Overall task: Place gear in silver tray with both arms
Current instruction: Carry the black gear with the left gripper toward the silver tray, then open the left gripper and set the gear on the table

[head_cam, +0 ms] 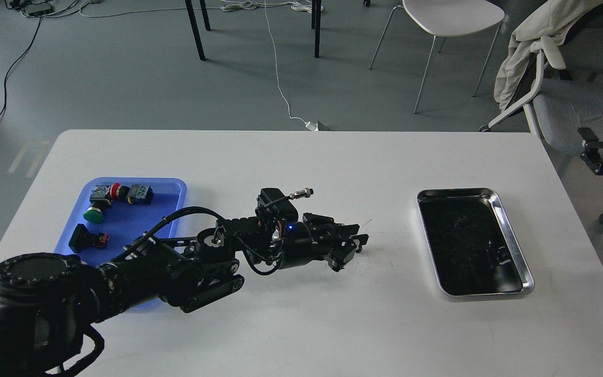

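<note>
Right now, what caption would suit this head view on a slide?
Left gripper over the white table between blue tray and silver tray; right gripper waits at the edge.

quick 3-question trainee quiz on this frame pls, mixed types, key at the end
1. True or false: the silver tray sits right of the blue tray.
2. Which gripper is over the white table between the trays? A) left gripper B) right gripper
3. Fill in: the green push button lies in the ___ tray.

Key: 1 true; 2 A; 3 blue.
</note>
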### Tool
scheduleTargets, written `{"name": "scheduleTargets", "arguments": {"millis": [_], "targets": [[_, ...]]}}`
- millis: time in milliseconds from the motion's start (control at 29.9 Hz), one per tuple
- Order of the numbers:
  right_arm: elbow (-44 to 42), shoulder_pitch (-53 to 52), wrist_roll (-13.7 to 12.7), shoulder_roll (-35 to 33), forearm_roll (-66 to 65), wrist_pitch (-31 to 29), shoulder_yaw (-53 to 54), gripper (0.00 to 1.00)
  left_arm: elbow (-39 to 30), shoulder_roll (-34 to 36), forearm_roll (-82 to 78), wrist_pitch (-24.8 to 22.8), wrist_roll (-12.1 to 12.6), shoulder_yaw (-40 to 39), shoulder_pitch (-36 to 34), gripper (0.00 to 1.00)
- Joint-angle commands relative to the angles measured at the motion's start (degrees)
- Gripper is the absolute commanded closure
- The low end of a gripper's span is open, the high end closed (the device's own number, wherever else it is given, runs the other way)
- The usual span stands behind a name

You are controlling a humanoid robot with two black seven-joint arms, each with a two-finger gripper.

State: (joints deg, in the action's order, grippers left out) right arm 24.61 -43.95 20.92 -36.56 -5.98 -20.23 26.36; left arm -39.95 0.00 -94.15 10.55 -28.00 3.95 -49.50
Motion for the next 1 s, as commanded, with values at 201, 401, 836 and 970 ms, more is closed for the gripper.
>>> {"name": "scheduleTargets", "arguments": {"millis": [201,401,836,970], "targets": [[0.1,-0.2,-0.1,-0.1,0.0,-0.3,-0.5,0.07,-0.7,0.4,4.2,0.0,0.0,-1.0,-0.4,0.59],[0.2,-1.0,-0.3,-0.6,-0.1,-0.4,-0.7,0.07,-1.4,5.3,15.6,0.3,0.0,-1.7,-3.1,0.47],[1.1,-2.7,-0.4,-0.8,-1.0,-0.7,-1.0,0.07,-1.4,21.1,41.4,-0.1,0.0,-6.7,-9.0,0.10],[3.4,-3.6,-0.6,-1.0,-2.9,-0.7,-2.3,0.07,-0.9,22.8,47.8,0.0,0.0,-7.2,-8.7,0.02]]}}
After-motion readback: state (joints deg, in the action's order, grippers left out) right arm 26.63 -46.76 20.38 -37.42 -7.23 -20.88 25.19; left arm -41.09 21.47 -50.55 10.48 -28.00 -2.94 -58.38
